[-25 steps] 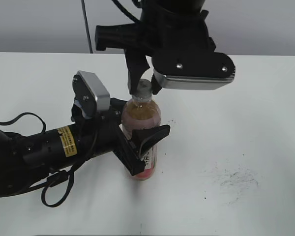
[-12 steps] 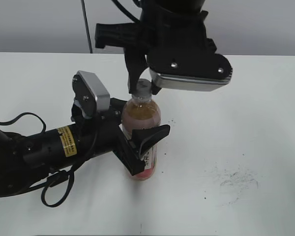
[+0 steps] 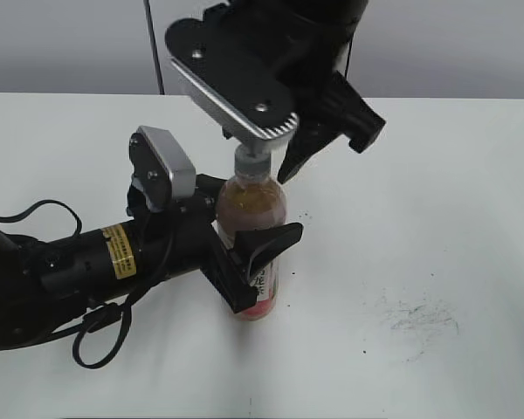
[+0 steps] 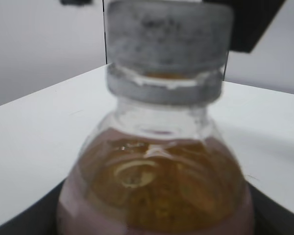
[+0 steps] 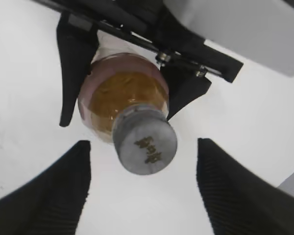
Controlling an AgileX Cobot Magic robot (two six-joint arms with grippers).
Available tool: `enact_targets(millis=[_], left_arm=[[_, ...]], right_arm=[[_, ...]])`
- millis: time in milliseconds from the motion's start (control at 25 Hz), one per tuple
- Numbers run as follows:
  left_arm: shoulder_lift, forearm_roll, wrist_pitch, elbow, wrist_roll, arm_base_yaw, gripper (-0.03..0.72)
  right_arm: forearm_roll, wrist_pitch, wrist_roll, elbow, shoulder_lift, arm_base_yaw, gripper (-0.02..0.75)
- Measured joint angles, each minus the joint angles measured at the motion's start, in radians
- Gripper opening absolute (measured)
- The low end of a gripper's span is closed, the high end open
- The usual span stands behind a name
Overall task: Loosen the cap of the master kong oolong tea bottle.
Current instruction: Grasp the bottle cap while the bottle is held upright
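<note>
The master kong oolong tea bottle stands upright on the white table, holding amber tea. My left gripper is shut on its labelled body from the left. Its black fingers also show in the right wrist view on both sides of the bottle. The grey-white cap sits on the neck, with its dark logo visible from above. My right gripper hangs over the cap, open, with its fingers wide apart on either side and clear of it. In the left wrist view, the cap and the bottle shoulder fill the frame.
The white table has dark scuff marks at the right front. The left arm's black cable loops on the table at the left. A thin black pole stands at the back.
My right gripper has opened off the cap and turned about its own axis. Its silver wrist housing swung from the right side to the left. The bottle and left gripper have not moved.
</note>
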Motion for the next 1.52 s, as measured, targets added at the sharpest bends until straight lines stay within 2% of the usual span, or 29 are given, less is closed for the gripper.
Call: enact_targets(millis=[120, 240, 320, 520, 760, 1040, 1520], left_arm=[[0.000, 0.001, 0.000, 0.000, 0.001, 0.000, 0.445], [0.000, 0.001, 0.000, 0.000, 0.001, 0.000, 0.445], [0.000, 0.001, 0.000, 0.000, 0.001, 0.000, 0.445], [0.000, 0.001, 0.000, 0.000, 0.001, 0.000, 0.445], [0.000, 0.001, 0.000, 0.000, 0.002, 0.000, 0.445], [0.000, 0.001, 0.000, 0.000, 0.003, 0.000, 0.445], [0.000, 0.000, 0.000, 0.000, 0.003, 0.000, 0.445]], right_arm=[[-0.002, 0.000, 0.260, 0.000, 0.000, 0.000, 0.600], [-0.002, 0.000, 0.536, 0.000, 0.000, 0.000, 0.637], [-0.002, 0.000, 0.696, 0.000, 0.000, 0.000, 0.633], [0.024, 0.001, 1.101, 0.000, 0.000, 0.000, 0.545], [0.043, 0.001, 1.529, 0.000, 0.000, 0.000, 0.522], [0.046, 0.001, 1.752, 0.000, -0.005, 0.000, 0.491], [0.062, 0.002, 1.781, 0.004, -0.008, 0.000, 0.409]])
